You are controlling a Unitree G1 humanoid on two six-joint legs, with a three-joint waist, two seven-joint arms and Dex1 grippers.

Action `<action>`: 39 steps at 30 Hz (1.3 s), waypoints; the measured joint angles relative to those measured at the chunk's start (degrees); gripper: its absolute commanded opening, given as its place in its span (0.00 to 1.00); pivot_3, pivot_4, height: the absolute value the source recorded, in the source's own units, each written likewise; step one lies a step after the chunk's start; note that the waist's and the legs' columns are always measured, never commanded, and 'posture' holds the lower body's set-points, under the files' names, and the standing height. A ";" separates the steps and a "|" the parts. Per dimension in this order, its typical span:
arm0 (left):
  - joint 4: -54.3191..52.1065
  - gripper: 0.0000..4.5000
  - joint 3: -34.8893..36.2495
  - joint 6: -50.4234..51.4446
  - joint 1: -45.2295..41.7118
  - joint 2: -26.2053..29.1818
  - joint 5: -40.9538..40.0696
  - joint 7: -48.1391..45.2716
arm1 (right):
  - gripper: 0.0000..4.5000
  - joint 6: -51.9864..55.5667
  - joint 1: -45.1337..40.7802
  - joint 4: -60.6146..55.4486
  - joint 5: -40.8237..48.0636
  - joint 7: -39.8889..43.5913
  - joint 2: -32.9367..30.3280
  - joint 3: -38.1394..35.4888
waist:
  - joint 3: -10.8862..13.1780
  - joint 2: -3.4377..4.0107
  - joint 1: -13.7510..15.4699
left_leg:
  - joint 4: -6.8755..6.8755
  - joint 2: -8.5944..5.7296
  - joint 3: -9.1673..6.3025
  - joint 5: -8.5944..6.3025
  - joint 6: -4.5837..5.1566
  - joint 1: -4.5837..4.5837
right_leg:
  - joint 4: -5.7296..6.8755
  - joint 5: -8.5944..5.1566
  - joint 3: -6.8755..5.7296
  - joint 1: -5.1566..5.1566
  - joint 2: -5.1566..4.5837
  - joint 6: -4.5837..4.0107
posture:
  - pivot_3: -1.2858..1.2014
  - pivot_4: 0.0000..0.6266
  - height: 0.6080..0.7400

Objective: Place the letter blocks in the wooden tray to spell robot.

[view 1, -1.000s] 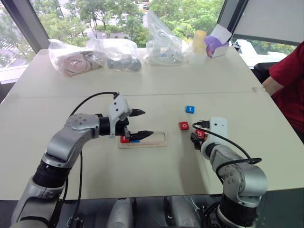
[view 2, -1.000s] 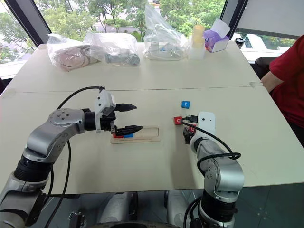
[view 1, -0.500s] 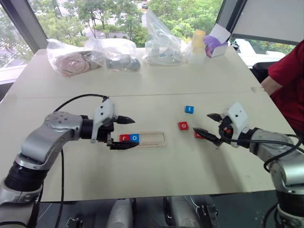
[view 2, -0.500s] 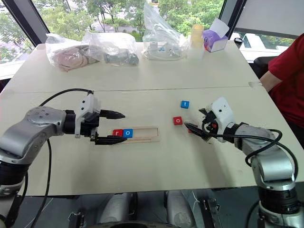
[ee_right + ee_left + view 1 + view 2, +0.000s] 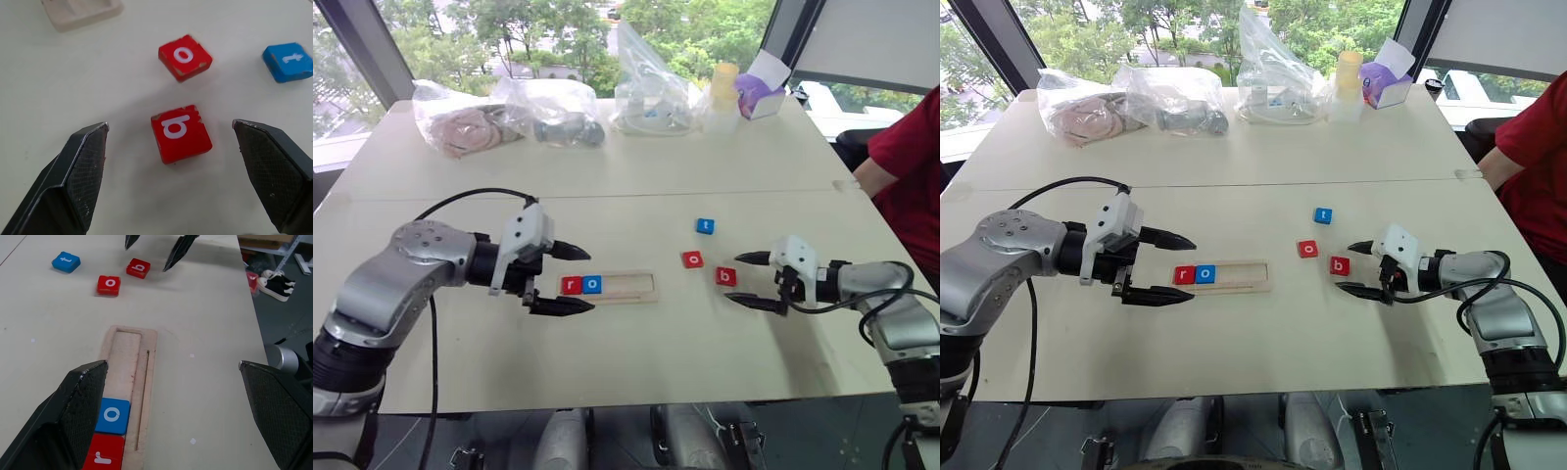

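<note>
The long pale wooden tray [image 5: 608, 287] lies near the middle of the cream table [image 5: 607, 186], and its left end already holds a red cube marked r [image 5: 572, 285] with a blue cube marked o [image 5: 592, 285] touching it on the right; the rest of the groove is bare, so three letters are left to place. The left gripper [image 5: 563, 279] hovers just left of the tray with its black fingers spread wide and nothing between them, probably parked there so as not to block the free slots. The red cube marked b [image 5: 725, 276], the next letter needed, lies on the table to the right of the tray, and the right gripper [image 5: 747, 281] sits just right of it, jaws wide apart and empty, aimed at it as if lining up a grasp. A second red cube marked o [image 5: 692, 259] lies close to the b on its far-left side and could be nudged during the approach; the blue cube marked t [image 5: 705, 225] lies farther back. Clear plastic bags [image 5: 548, 110] and a purple-and-white box [image 5: 760, 88] line the far edge, well clear, and a person's red sleeve [image 5: 913, 166] is at the right.
</note>
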 measured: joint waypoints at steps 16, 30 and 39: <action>0.75 1.00 1.45 -1.28 2.40 1.61 0.13 1.42 | 0.26 -7.03 -5.47 11.66 -2.11 0.74 4.38 2.49 | 0.00 0.01 0.06 | 0.11 0.03 -0.01 0.00 -0.01 0.16 | 0.03 0.00 0.01 0.21 -0.06 -0.02 | 0.52 0.24 1.00; 8.28 1.00 8.62 -7.34 10.81 8.48 3.83 -1.30 | 0.26 13.69 -19.17 -4.81 -2.26 -5.06 18.66 15.51 | 0.05 0.08 0.22 | 0.02 0.04 -0.08 0.00 -0.01 -0.05 | 0.26 0.02 -0.01 -0.17 -0.22 -0.01 | 0.52 0.24 1.00; 1.94 1.00 12.20 -5.03 16.24 8.21 2.47 2.03 | 0.26 14.00 -21.89 -0.02 -7.44 -5.61 23.61 23.32 | 0.05 0.07 1.15 | 0.04 0.04 -0.06 0.00 -0.01 -0.08 | 0.26 0.03 -0.01 -0.22 -0.21 -0.01 | 0.52 0.24 1.00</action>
